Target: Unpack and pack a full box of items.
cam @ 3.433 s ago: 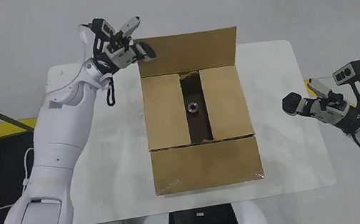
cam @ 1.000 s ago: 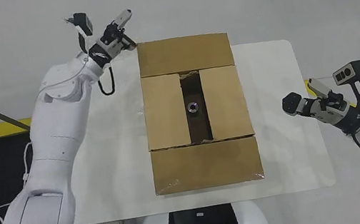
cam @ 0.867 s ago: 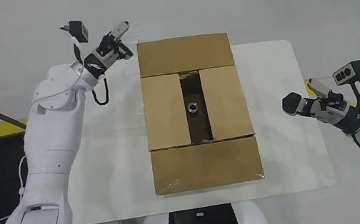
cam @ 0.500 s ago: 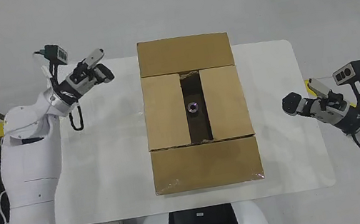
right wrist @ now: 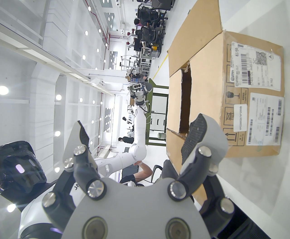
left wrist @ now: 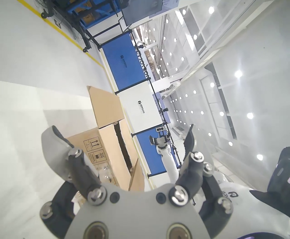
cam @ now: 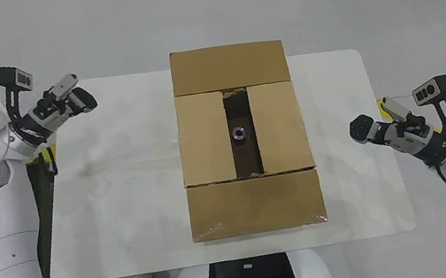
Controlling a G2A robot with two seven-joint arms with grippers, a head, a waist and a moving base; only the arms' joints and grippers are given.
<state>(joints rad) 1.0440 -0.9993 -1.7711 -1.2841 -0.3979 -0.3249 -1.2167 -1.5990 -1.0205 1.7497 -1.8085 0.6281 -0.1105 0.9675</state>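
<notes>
While the far and near flaps of the box (cam: 269, 135) lie open, its side flaps almost meet, so I think unpacking has barely begun. It sits mid-frame on the bench (cam: 126, 201), mouth up, long way running top to bottom. The left end effector (cam: 78, 90) at upper left and the right end effector (cam: 374, 117) at right are spread apart, empty.

- The right claw (right wrist: 140, 126) stands open, its two grey fingers with ribbed black pads (right wrist: 192, 133) spread wide with nothing between them.
- One pad sits in front of the brown cardboard box (right wrist: 204, 79); whether it touches the box cannot be told.
- The box stands on the white counter (right wrist: 260, 181), with a dark gap (right wrist: 185, 99) between its two folded top flaps.
- An end flap (right wrist: 194, 29) is spread outward.
- White printed labels (right wrist: 256, 65) cover the box's near side.
- The white left arm (right wrist: 138, 117) is beyond the box.
</notes>
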